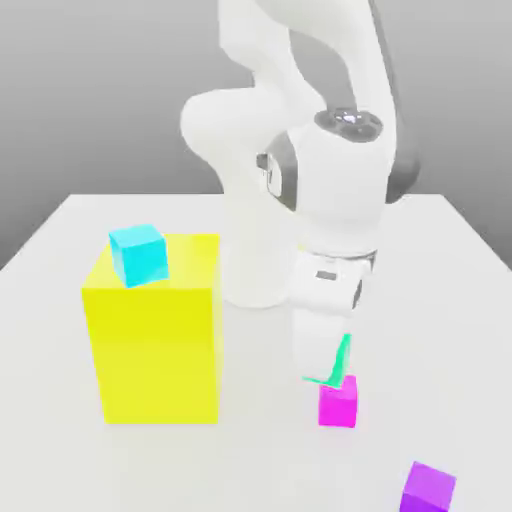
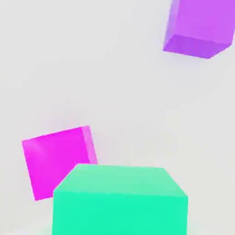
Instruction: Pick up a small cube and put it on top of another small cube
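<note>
right now your gripper has its jaws clamped on the teal-green cube, which hangs tilted just above the magenta-pink cube, in the part of the table nearest the exterior view, a little toward the exterior view's right. from the hand view the teal-green cube overlaps only one side of the magenta-pink cube, so by my reading you are not yet centred over it.

expect the cube to be rigid and light, with flat smooth faces that could slip if held by an edge; two opposite flat faces are the right place to hold it, and it looks as though you have that, though the tilt suggests the hold is not square.

the landing surface is no larger than the cube itself, so level it and line it up before you let go, or it may slide off.

keep away from the purple-violet cube near the table's near right corner. the yellow block, carrying a cyan-blue cube, stands well apart toward the left edge.
</note>
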Robot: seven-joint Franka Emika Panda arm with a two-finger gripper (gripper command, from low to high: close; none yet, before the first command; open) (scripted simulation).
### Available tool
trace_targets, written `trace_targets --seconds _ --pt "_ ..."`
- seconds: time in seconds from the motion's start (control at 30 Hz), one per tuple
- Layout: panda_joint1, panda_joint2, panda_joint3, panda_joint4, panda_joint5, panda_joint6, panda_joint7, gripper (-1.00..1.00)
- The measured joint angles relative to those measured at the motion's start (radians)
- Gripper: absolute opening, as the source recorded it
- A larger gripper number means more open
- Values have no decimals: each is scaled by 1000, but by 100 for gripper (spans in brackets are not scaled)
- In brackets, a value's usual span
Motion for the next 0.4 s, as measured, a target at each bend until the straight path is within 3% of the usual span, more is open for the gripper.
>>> trace_targets --seconds 0.3,0.33,0.4 --pt "33 205 8 -14 63 220 -68 -100" --pt "32 222 10 -14 66 237 -70 100" --pt "32 222 10 -14 66 237 -70 100"
